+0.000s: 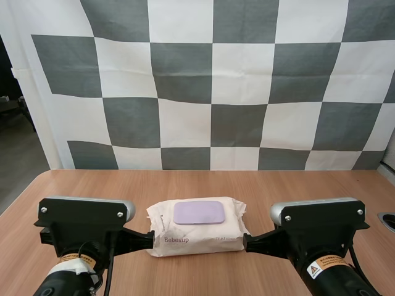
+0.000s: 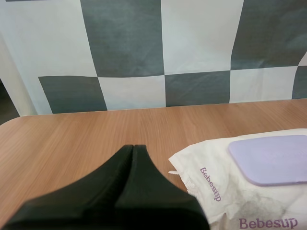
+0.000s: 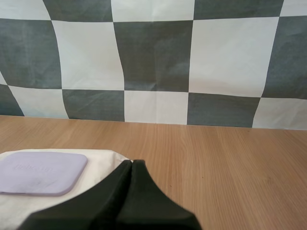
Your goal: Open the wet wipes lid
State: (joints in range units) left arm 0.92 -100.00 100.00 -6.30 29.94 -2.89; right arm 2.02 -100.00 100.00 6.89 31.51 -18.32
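Observation:
A white pack of wet wipes [image 1: 196,227] printed "Bebesup" lies flat on the wooden table [image 1: 197,185], midway between my two arms. Its lilac lid [image 1: 199,212] sits shut on top. My left gripper [image 2: 133,146] is shut, its fingers together as one dark wedge just left of the pack [image 2: 249,187]; the lilac lid [image 2: 269,159] lies beyond its tip to the side. My right gripper [image 3: 132,163] is shut too, its tip at the pack's right end [image 3: 57,191], near the lid [image 3: 42,172]. In the high view the left gripper [image 1: 148,237] and the right gripper [image 1: 247,242] flank the pack.
A round dark fitting [image 1: 387,220] sits at the table's right edge. Bare wood stretches behind the pack to the table's far edge.

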